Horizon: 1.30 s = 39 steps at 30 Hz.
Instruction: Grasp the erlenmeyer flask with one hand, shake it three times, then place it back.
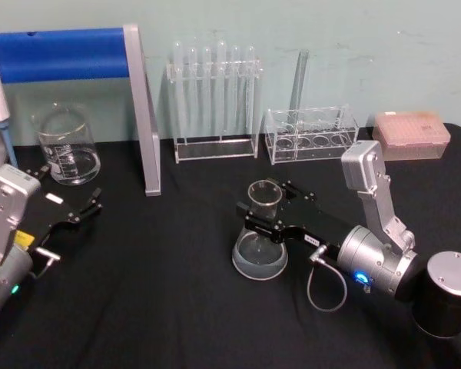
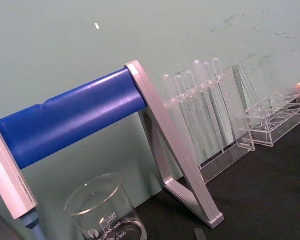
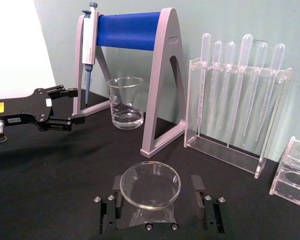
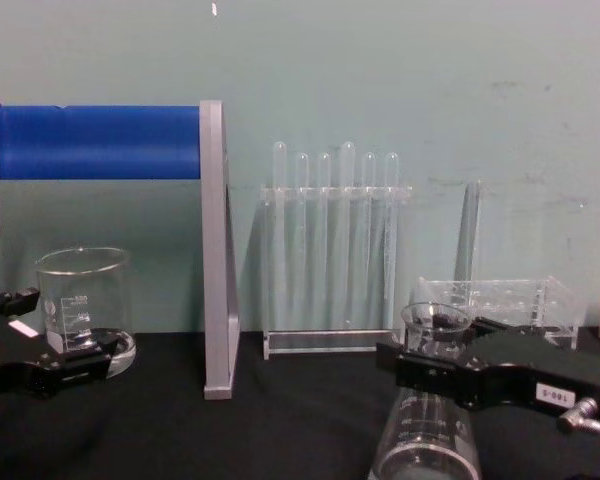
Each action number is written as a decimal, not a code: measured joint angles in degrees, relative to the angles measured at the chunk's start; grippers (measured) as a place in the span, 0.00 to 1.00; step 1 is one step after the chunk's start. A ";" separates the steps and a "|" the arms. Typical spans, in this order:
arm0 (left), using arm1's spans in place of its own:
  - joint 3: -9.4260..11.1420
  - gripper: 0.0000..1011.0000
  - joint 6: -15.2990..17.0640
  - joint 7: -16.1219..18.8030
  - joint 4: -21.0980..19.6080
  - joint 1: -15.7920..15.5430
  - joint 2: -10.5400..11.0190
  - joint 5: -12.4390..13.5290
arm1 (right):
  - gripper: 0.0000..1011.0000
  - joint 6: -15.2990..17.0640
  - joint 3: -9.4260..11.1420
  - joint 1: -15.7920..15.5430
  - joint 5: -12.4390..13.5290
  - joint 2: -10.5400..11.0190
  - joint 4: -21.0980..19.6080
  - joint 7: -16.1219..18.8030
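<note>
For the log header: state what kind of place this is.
Probably a laboratory bench: an erlenmeyer flask, a rack of test tubes, and a pipette hanging on a blue stand.

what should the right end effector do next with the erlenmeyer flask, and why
Probably open the right end effector fully and draw it back from the erlenmeyer flask's neck. Its jaws stand either side of the neck with gaps showing, and the flask sits on the black table, so it has already been released. The left end effector sits open near the beaker.
</note>
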 joint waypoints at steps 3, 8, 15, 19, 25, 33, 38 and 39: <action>0.00 0.99 0.00 0.00 0.00 0.00 0.00 0.00 | 0.86 0.00 0.00 0.00 0.00 0.00 0.00 0.00; 0.00 0.99 0.00 0.00 0.00 0.00 0.00 0.00 | 0.99 -0.01 0.00 0.00 0.00 0.00 0.00 0.01; 0.00 0.99 0.00 0.00 0.00 0.00 0.00 0.00 | 0.99 -0.02 0.00 0.00 0.01 0.00 0.00 0.01; 0.00 0.99 0.00 0.00 0.00 0.00 0.00 0.00 | 0.99 -0.02 0.00 0.00 0.02 0.00 0.00 0.01; 0.00 0.99 0.00 0.00 0.00 0.00 0.00 0.00 | 0.99 0.12 0.02 -0.05 0.15 0.15 -0.10 0.22; 0.00 0.99 0.00 0.00 0.00 0.00 0.00 0.00 | 0.99 1.59 0.32 -1.89 1.34 2.32 -1.92 1.51; 0.00 0.99 0.00 0.00 0.00 0.00 0.00 0.00 | 0.99 1.93 1.19 -4.42 2.40 4.44 -4.55 1.75; 0.00 0.99 0.00 0.00 0.00 0.00 0.00 0.00 | 0.99 1.95 1.52 -5.16 2.71 5.05 -5.31 1.71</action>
